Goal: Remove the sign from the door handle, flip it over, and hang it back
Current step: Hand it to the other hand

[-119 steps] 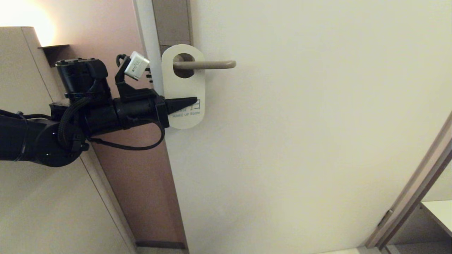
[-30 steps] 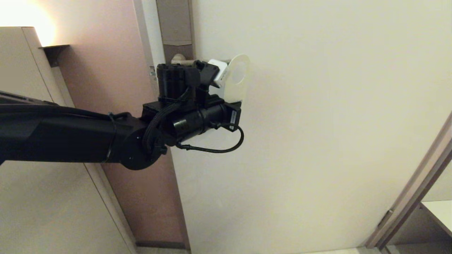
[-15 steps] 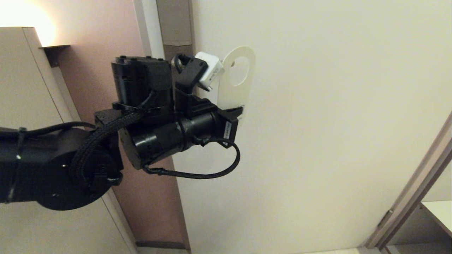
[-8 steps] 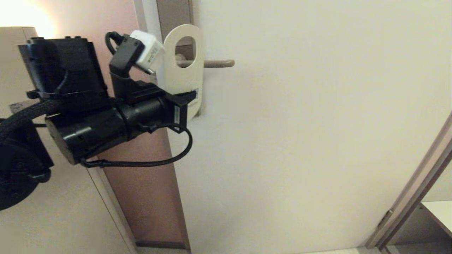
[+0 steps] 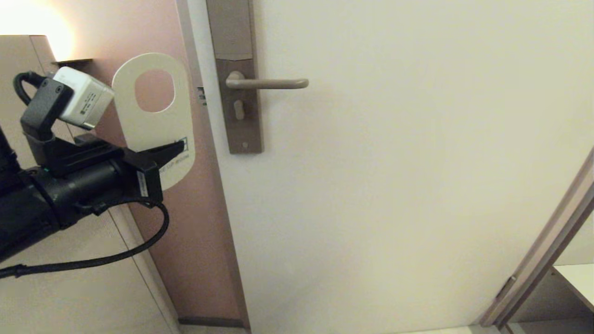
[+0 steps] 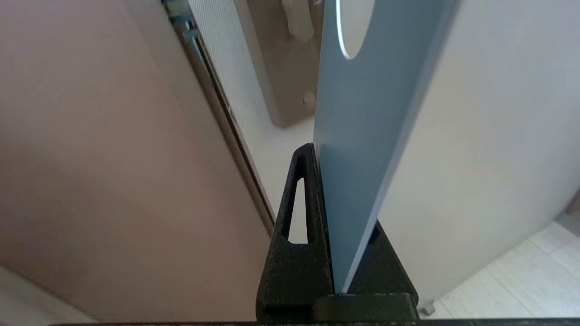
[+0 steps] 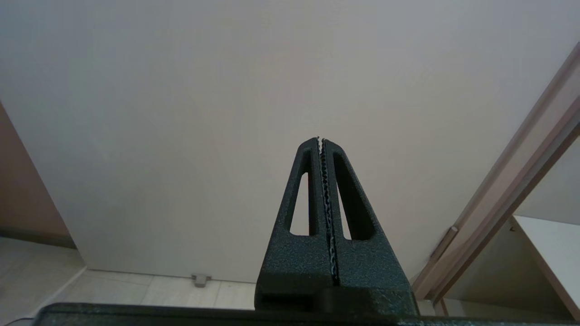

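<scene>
White-faced, blue-backed sign [image 5: 153, 116] is held upright, oval hole on top.

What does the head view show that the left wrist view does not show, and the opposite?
Only the head view shows the whole door handle with its lever free of the sign, and the sign's white face and full oval hole. Only the left wrist view shows the sign's blue face, seen almost edge-on. Both show the left gripper shut on the sign's lower end, away from the handle, and part of the handle's plate.
</scene>
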Robot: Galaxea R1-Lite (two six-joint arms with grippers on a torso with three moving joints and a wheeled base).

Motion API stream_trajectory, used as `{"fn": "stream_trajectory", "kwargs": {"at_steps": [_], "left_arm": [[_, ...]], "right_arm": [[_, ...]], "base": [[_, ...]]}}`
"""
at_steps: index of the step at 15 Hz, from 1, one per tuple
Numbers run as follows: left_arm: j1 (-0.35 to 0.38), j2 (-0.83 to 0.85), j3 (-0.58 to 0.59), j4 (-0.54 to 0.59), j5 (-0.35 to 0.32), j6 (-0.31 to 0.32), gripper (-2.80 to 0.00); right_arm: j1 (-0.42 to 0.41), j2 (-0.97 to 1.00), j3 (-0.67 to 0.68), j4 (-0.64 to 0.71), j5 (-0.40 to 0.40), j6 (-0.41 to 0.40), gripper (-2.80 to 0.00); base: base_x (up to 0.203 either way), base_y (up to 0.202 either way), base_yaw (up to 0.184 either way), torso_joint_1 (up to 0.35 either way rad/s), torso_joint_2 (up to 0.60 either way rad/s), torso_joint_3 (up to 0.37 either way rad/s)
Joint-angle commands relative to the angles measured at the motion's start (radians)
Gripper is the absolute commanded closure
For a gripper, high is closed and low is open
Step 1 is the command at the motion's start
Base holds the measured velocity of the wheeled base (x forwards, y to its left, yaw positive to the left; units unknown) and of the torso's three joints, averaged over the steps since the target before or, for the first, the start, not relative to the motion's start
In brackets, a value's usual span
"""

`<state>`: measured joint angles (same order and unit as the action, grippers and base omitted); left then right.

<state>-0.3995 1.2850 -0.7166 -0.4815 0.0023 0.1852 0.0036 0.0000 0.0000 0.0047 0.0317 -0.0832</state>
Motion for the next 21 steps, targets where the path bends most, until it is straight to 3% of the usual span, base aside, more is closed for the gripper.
{"fn": "stream_trajectory", "kwargs": {"at_steps": [1,4,8,12,14,18,21], "left_arm": [[0.005,-0.044,0.032,-0.003,-0.001,0.000,0.00],[0.005,-0.044,0.047,-0.003,-0.040,-0.017,0.00],[0.004,-0.020,0.049,0.000,-0.190,-0.034,0.00],[-0.004,0.027,0.042,0.000,-0.397,-0.095,0.00],[-0.023,0.054,0.033,-0.002,-0.463,-0.118,0.00],[-0.130,0.119,-0.037,-0.003,-0.506,-0.219,0.00],[-0.189,0.185,-0.090,-0.003,-0.521,-0.240,0.00]], "right_arm": [[0.001,0.000,0.000,0.000,0.001,-0.001,0.00],[0.001,0.000,0.000,0.000,0.001,-0.001,0.00],[0.000,0.000,0.000,0.000,0.001,-0.001,0.00],[0.001,0.000,0.000,0.000,0.001,-0.001,0.00],[0.001,0.000,0.000,0.000,0.001,-0.001,0.00],[-0.001,0.000,0.000,0.000,0.001,-0.001,0.00],[0.001,0.000,0.000,0.000,0.001,-0.001,0.00]], "base": [[0.000,0.000,0.000,0.000,0.00,0.000],[0.000,0.000,0.000,0.000,0.00,0.000],[0.000,0.000,0.000,0.000,0.00,0.000],[0.000,0.000,0.000,0.000,0.00,0.000],[0.000,0.000,0.000,0.000,0.00,0.000],[0.000,0.000,0.000,0.000,0.00,0.000],[0.000,0.000,0.000,0.000,0.00,0.000]]}}
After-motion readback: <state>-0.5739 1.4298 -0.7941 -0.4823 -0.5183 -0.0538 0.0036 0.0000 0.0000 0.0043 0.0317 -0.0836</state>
